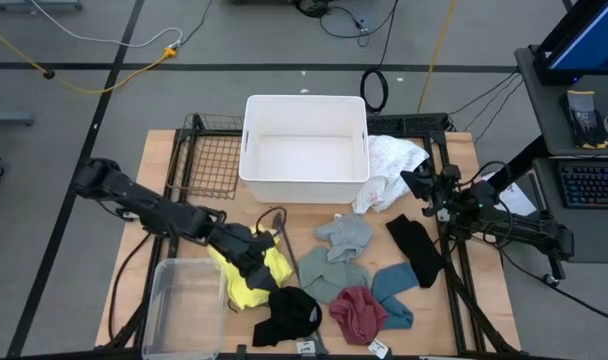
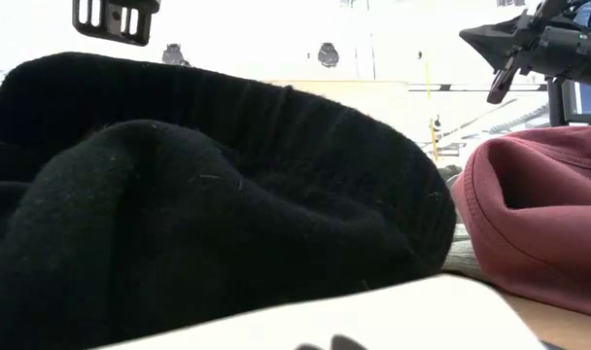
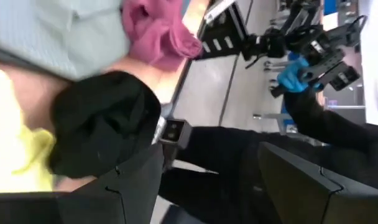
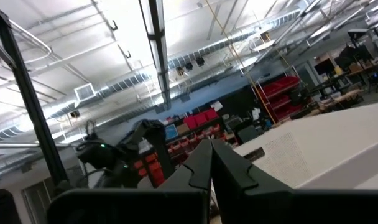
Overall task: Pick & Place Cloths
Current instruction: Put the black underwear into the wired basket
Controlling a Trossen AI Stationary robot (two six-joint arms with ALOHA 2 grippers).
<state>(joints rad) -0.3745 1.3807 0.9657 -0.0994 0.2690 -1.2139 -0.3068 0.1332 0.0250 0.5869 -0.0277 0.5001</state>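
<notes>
Left claw (image 1: 256,262) is over the yellow cloth (image 1: 246,283) near the front left of the tabletop (image 1: 159,160), jaws spread wide, nothing visibly gripped. The black cloth (image 1: 289,312) lies just ahead of it toward the front edge, the left arm clearly the nearer. Right claw (image 1: 420,185) is fully closed and empty, raised beside the white cloth (image 1: 389,167). White bin (image 1: 305,148) at the back and clear tub (image 1: 184,300) at front left both look empty. Grey (image 1: 346,233), sage (image 1: 331,272), maroon (image 1: 359,312), teal (image 1: 394,290) and second black (image 1: 416,248) cloths are loose mid-tabletop.
</notes>
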